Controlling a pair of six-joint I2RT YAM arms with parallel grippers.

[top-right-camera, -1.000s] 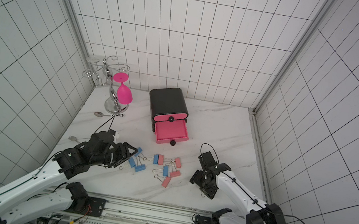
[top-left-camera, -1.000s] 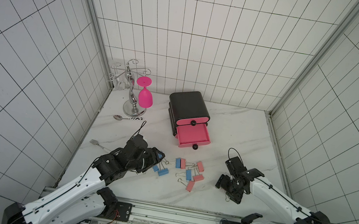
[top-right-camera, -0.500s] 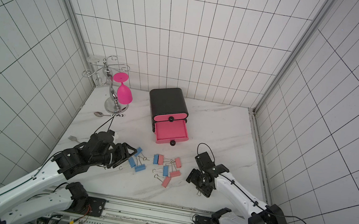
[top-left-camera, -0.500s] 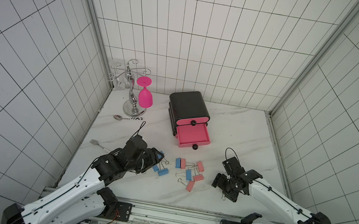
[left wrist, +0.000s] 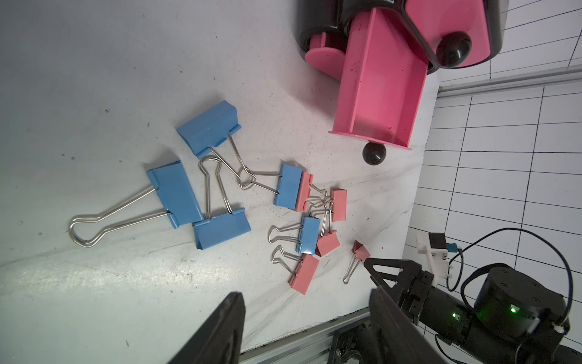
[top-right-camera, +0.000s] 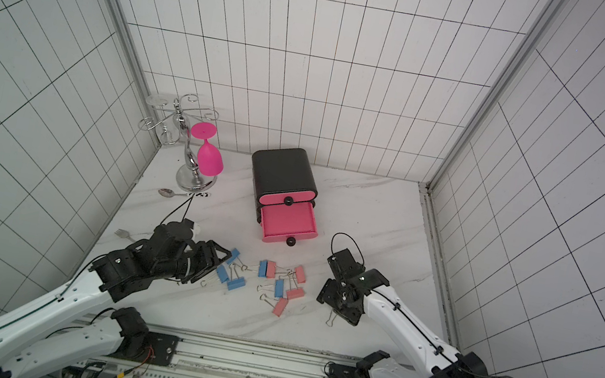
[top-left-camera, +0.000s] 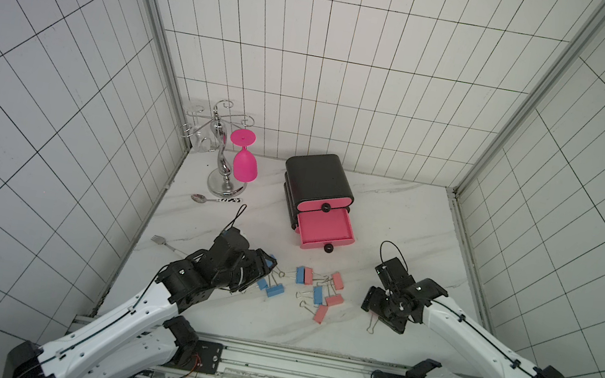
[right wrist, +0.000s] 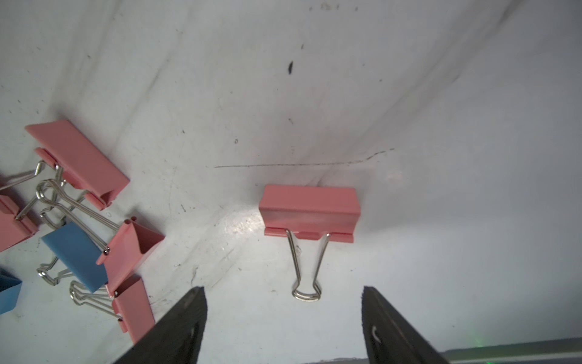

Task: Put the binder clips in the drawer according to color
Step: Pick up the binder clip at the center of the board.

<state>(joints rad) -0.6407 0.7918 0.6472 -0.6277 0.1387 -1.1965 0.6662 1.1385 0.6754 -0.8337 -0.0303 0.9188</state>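
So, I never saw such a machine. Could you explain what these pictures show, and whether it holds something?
Two white robot arms stand at a table. Two pictures look down from above; two come from wrist cameras. On the table lie blue binder clips and pink binder clips, before a black chest whose middle drawer is pulled out and looks empty. The left gripper and right gripper are open and hold nothing; the right one hovers by a lone pink clip.

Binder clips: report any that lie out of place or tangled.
One pink clip lies alone, apart from the pile, before the open right pincer. In the pile several wire handles cross, so one may drag another.
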